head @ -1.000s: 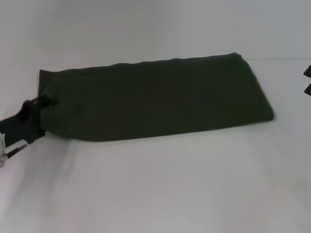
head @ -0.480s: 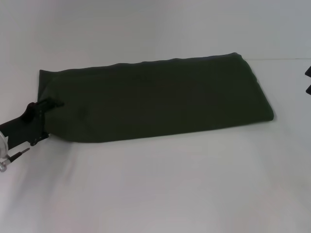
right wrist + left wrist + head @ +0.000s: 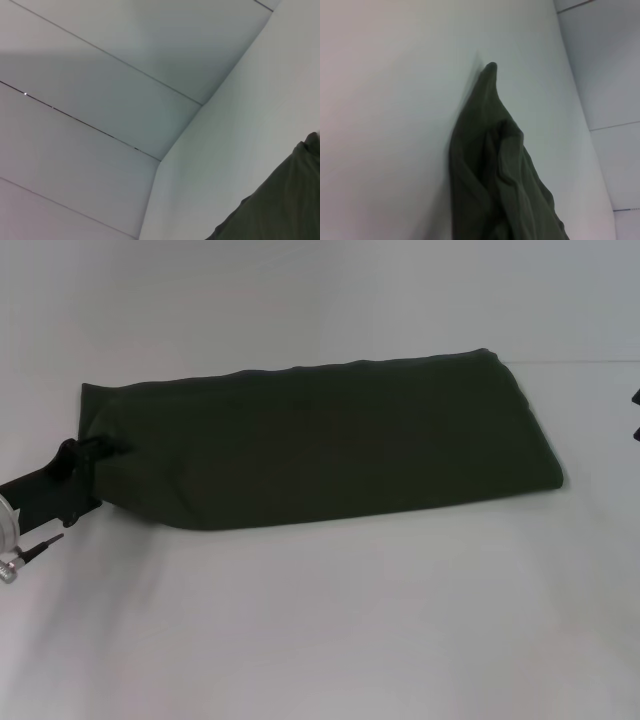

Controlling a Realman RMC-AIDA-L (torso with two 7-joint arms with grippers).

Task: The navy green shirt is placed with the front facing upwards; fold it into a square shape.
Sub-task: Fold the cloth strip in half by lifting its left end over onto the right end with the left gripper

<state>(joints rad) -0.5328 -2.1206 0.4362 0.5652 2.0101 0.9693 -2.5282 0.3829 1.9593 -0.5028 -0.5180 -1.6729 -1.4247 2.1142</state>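
The navy green shirt (image 3: 320,445) lies folded into a long dark olive strip across the white table, its print hidden. My left gripper (image 3: 100,448) is at the strip's left end, closing on the fabric there. In the left wrist view the shirt (image 3: 490,175) bunches in raised folds close to the camera, with one corner pointing away. Only a dark sliver of my right gripper (image 3: 637,398) shows at the right border, away from the strip's right end. A corner of the shirt (image 3: 280,200) appears in the right wrist view.
The white table (image 3: 350,620) stretches wide in front of the shirt. A pale panelled wall (image 3: 100,75) rises behind the table's far edge.
My left gripper has shifted slightly toward the shirt's left end and up. The right gripper has slid further out past the right border. The shirt's outline has hardly changed.
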